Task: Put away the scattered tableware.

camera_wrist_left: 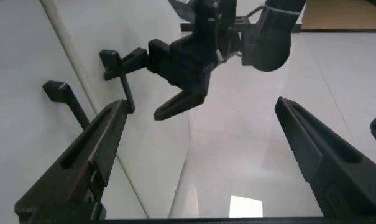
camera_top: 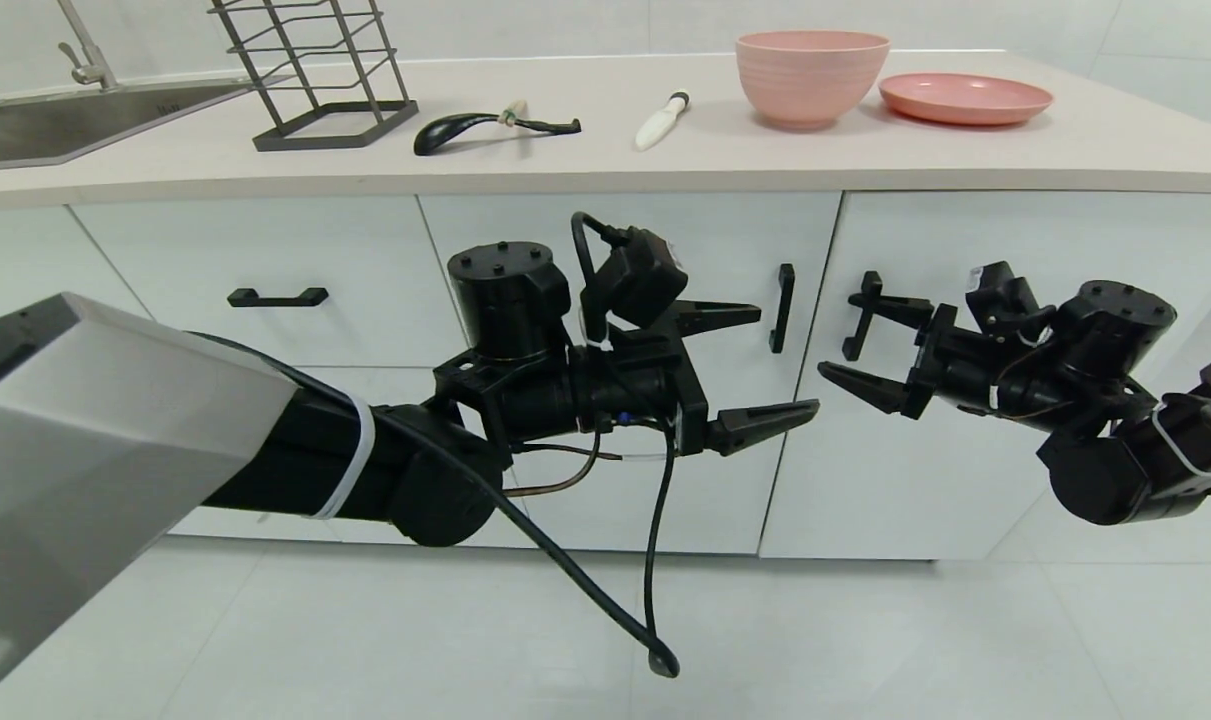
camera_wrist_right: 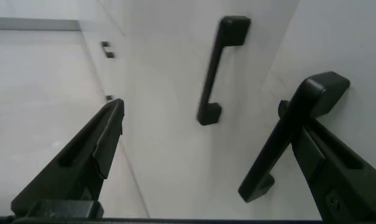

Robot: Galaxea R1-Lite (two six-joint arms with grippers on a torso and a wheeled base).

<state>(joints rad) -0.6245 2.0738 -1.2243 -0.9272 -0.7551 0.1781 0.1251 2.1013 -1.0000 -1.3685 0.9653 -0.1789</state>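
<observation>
On the counter (camera_top: 605,165) stand a pink bowl (camera_top: 811,75) and a pink plate (camera_top: 965,97) at the far right. A white-handled knife (camera_top: 660,122) and a black spoon (camera_top: 455,128) lie near the middle. Both grippers hang below the counter, in front of the white cabinet doors. My left gripper (camera_top: 785,362) (camera_wrist_left: 200,106) is open and holds nothing, beside the left door handle (camera_top: 783,307) (camera_wrist_right: 220,68). My right gripper (camera_top: 853,335) (camera_wrist_left: 135,87) (camera_wrist_right: 197,124) is open, with one finger against the right door handle (camera_top: 858,318) (camera_wrist_left: 120,81) (camera_wrist_right: 293,143).
A black wire rack (camera_top: 315,70) stands at the counter's back left, next to a steel sink (camera_top: 65,115) with a tap. A drawer handle (camera_top: 277,297) sits on the left cabinet front. Pale floor tiles lie open below the arms.
</observation>
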